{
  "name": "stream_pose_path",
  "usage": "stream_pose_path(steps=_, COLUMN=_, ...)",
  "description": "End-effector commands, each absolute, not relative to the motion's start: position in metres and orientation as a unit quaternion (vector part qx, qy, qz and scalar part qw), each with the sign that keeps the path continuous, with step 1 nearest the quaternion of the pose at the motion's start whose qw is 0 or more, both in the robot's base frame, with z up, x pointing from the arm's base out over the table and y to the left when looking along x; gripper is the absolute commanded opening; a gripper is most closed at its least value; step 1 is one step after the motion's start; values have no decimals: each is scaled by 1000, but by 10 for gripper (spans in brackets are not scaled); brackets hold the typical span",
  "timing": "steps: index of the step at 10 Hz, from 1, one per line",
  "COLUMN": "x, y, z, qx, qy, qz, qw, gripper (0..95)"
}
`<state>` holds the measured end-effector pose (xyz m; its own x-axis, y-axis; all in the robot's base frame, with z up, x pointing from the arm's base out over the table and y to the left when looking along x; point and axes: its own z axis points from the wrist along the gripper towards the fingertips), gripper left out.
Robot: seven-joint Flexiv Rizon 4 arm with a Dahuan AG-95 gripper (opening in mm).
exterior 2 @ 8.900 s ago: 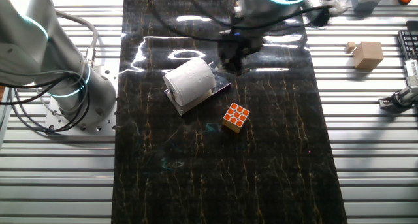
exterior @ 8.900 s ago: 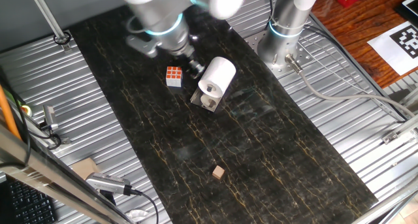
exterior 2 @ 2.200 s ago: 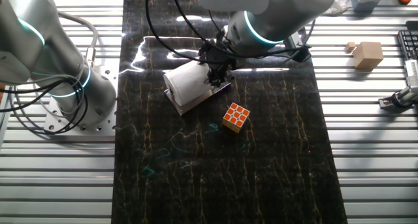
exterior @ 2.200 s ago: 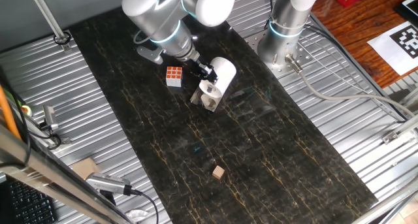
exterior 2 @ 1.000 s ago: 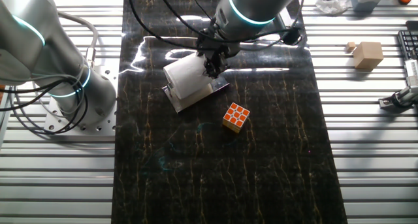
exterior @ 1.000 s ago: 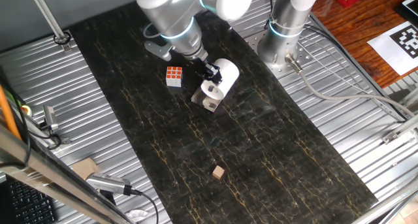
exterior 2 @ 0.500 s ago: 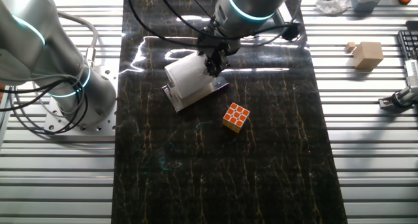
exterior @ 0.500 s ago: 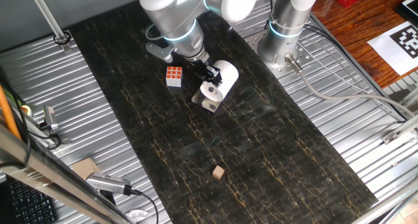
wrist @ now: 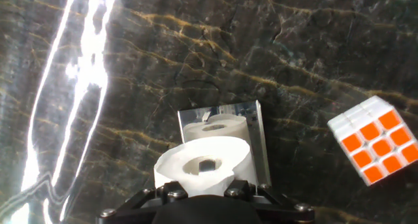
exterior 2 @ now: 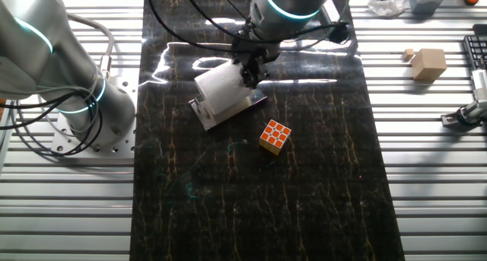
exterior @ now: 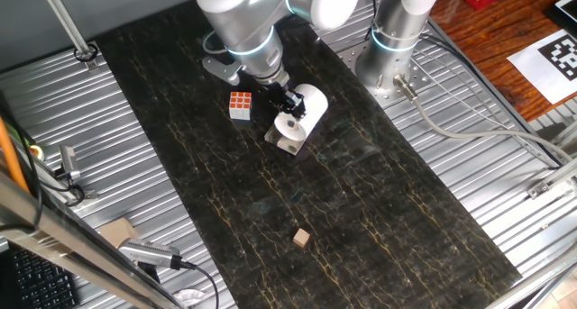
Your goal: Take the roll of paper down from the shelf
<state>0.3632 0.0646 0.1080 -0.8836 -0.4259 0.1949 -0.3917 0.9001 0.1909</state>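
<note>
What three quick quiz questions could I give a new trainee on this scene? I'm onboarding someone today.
1. True or false: the gripper is closed on the roll.
2. Which lies nearer the shelf: (A) the cube or (B) the wooden block?
3. Fill in: in the hand view, the shiny shelf plate shows a ____ of the roll.

Key:
1. True. The fingers grip the roll from outside, one on each side.
2. A. The cube sits just beside the shelf; the block is well down the mat.
3. Reflection.
</note>
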Motion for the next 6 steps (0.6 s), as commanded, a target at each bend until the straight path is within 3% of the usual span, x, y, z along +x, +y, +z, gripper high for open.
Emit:
stream_pose_path(steps=1, x=381, y=67, z=106, qx=216, qy=-966, qz=-74, qw=118, gripper=0)
stream_pose_path(steps=6, x=403, y=85, z=107, qx=202, qy=-971, qz=-70, qw=109, gripper=0)
